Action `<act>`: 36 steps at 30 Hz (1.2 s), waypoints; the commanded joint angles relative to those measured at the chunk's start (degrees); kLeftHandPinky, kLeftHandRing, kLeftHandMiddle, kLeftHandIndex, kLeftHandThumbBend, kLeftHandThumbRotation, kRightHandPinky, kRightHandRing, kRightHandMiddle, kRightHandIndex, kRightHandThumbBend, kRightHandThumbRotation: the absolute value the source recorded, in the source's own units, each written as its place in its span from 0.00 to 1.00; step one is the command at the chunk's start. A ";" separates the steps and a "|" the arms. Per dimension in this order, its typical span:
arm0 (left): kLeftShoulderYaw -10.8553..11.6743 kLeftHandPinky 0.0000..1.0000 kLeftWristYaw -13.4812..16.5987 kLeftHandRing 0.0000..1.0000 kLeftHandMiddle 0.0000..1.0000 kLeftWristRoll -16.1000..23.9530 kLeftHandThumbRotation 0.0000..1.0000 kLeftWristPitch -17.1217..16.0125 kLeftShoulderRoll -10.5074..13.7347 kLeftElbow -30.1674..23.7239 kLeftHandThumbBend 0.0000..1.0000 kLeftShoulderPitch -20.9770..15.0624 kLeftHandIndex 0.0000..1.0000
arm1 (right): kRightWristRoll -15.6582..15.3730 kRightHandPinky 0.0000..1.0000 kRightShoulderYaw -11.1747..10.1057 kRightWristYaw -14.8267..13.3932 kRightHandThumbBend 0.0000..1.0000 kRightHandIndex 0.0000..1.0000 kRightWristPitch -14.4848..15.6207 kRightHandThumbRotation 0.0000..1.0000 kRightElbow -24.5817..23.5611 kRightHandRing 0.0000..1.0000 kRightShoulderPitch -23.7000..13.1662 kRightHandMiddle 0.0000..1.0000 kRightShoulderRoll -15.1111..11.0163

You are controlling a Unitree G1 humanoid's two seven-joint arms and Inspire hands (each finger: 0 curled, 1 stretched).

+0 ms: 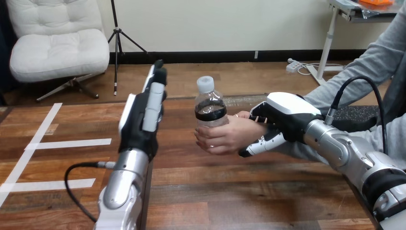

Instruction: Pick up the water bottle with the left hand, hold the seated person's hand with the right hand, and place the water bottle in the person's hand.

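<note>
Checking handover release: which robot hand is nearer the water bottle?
Right. The right hand clasps the person's wrist just right of the water bottle; the left hand stands open, apart to its left.

No print can be read, even on the water bottle.

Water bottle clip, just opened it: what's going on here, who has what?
The person's hand is wrapped round the upright water bottle over the table. The robot's right hand clasps the person's wrist, fingers over it and thumb under it. The left hand stands open to the bottle's left, fingers straight and apart from it. The bottle looks handed over.
</note>
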 commanded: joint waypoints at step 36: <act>2.73 1.00 -0.52 1.00 1.00 -1.44 1.00 1.30 2.46 -12.19 0.94 4.06 0.97 | 0.89 0.68 -2.11 1.20 1.00 0.79 -1.26 1.00 -3.50 0.76 -5.52 0.78 -3.57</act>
